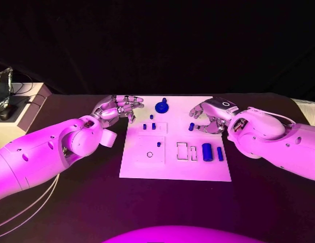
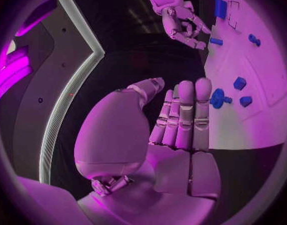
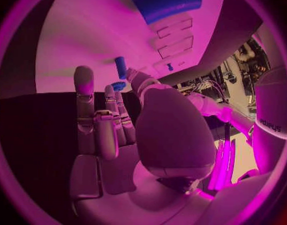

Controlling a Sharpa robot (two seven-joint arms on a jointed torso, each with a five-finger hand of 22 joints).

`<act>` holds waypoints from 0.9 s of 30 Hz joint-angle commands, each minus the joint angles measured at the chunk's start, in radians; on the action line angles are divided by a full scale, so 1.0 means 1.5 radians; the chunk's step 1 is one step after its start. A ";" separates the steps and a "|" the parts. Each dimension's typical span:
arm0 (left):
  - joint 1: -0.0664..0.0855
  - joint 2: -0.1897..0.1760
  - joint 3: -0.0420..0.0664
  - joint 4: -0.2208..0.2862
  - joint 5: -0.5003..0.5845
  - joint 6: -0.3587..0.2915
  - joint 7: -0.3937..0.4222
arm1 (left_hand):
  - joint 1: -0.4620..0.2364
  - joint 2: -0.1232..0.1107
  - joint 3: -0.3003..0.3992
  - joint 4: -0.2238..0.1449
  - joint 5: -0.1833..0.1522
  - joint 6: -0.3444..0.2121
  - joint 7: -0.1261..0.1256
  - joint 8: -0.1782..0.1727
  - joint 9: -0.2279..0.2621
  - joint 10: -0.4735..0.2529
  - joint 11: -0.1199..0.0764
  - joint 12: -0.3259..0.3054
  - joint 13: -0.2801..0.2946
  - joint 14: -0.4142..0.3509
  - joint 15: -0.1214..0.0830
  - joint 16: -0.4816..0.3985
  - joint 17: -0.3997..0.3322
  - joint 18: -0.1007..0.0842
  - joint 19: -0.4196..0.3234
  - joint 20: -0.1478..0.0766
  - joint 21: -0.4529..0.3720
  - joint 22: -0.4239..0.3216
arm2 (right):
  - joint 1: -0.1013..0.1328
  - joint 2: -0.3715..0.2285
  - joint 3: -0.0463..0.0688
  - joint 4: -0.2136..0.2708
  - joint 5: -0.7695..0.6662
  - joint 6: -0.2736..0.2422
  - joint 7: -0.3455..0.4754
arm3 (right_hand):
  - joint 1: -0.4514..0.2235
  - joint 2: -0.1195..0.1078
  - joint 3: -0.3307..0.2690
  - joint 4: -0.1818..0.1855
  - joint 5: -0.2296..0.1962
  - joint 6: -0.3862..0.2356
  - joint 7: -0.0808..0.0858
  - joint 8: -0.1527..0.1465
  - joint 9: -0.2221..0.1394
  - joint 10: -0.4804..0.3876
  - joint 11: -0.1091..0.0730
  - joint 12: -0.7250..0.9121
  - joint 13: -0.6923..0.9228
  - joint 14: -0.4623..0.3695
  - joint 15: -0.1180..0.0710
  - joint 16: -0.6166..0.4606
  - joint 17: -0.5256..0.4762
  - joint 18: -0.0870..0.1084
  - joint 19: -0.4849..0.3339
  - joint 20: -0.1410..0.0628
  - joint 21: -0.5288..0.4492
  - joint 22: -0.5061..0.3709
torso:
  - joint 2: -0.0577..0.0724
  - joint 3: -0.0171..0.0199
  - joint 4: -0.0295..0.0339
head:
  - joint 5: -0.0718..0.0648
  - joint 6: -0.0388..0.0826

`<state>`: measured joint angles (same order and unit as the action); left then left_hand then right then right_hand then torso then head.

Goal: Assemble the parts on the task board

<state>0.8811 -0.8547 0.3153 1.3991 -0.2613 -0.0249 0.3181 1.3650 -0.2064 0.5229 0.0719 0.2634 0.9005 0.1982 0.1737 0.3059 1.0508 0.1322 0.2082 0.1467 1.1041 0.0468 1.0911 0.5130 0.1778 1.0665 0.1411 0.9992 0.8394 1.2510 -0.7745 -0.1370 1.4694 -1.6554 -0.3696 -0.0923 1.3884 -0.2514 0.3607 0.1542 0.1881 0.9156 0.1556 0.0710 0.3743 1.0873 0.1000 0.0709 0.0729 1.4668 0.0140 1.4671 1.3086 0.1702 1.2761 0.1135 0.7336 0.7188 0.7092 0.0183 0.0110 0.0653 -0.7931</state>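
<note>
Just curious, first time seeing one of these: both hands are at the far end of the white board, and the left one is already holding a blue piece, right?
Not quite. The left hand holds nothing; the left wrist view shows its fingers straight and bare beside the task board. Both hands are indeed at the far end.

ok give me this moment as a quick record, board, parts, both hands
task board: white plate mid-table
parts: round blue piece at far edge; blue cylinder near right edge, beside rectangular slots; small blue pieces between
left hand: at board's left edge, fingers apart, holding nothing
right hand: at board's right edge, fingers curled by a small blue part; grip unclear
</note>
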 commanded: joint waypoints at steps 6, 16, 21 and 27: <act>0.000 0.000 0.000 0.001 0.003 0.016 0.007 | -0.004 -0.004 0.001 0.004 -0.001 -0.006 0.000 -0.002 -0.001 -0.006 0.000 -0.002 0.000 -0.002 0.004 0.002 0.001 -0.009 -0.004 0.002 0.001 0.001 | 0.003 0.005 0.000 -0.010 -0.015 0.089 0.006 | 0.021 0.009 -0.017 0.000 -0.004 -0.001 -0.006 0.001 -0.003 -0.001 -0.001 0.000 0.003 0.036 0.001 0.005 0.012 -0.007 0.009 -0.002 0.011 0.013 | 0.001 -0.0011 0.0016 | 0.001 -0.004; 0.000 0.005 0.000 -0.002 -0.003 0.017 0.003 | -0.002 -0.003 0.001 0.003 0.000 -0.006 -0.001 -0.002 -0.001 -0.006 -0.001 -0.002 0.000 -0.002 0.004 0.002 0.001 -0.008 -0.004 0.003 0.001 0.001 | 0.003 0.025 0.000 -0.028 -0.019 0.083 -0.001 | 0.034 0.022 0.000 0.009 -0.004 0.021 0.002 0.011 -0.004 0.033 -0.003 0.007 0.007 0.037 -0.002 0.009 0.015 -0.008 0.014 -0.005 0.019 0.025 | 0.001 -0.0017 0.0003 | 0.003 -0.008; 0.000 0.007 0.000 -0.004 -0.007 0.018 0.000 | 0.001 -0.002 0.003 0.002 0.000 -0.007 -0.001 -0.002 -0.001 -0.006 -0.001 -0.001 0.000 -0.002 0.004 0.002 0.001 -0.008 -0.004 0.003 0.002 0.003 | 0.003 0.032 0.000 -0.031 -0.020 0.070 -0.003 | 0.037 0.022 0.020 0.013 -0.006 0.034 0.002 0.016 -0.005 0.043 -0.003 0.004 0.005 0.038 -0.002 0.011 0.019 -0.009 0.014 -0.005 0.021 0.030 | 0.000 -0.0006 0.0012 | 0.006 -0.009; 0.000 0.005 0.000 -0.006 -0.009 0.018 -0.004 | 0.002 -0.001 0.003 0.001 0.000 -0.007 0.000 -0.001 -0.001 -0.006 -0.001 -0.001 0.000 -0.002 0.004 0.002 0.001 -0.008 -0.004 0.003 0.002 0.003 | 0.003 0.041 -0.001 -0.034 -0.020 0.064 -0.002 | 0.037 0.021 0.028 0.015 -0.007 0.039 0.002 0.017 -0.005 0.045 -0.003 0.002 0.004 0.038 -0.002 0.011 0.020 -0.009 0.014 -0.005 0.022 0.031 | 0.001 -0.0009 0.0010 | 0.003 -0.010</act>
<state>0.8811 -0.8483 0.3153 1.3897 -0.2677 -0.0169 0.3130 1.3650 -0.2063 0.5229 0.0719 0.2634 0.8967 0.1949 0.1737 0.3056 1.0472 0.1285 0.2083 0.1468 1.1041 0.0468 1.0911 0.5138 0.1779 1.0639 0.1437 0.9992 0.8420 1.2554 -0.7166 -0.1382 1.4191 -1.6713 -0.2647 -0.0954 1.4347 -0.2216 0.3962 0.1791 0.1834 0.9654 0.1602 0.0929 0.3681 1.1466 0.0944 0.0777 0.0803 1.4667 0.0142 1.4794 1.3084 0.1702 1.2912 0.1077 0.7640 0.7652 0.7100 0.0164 0.0123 0.0727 -0.8076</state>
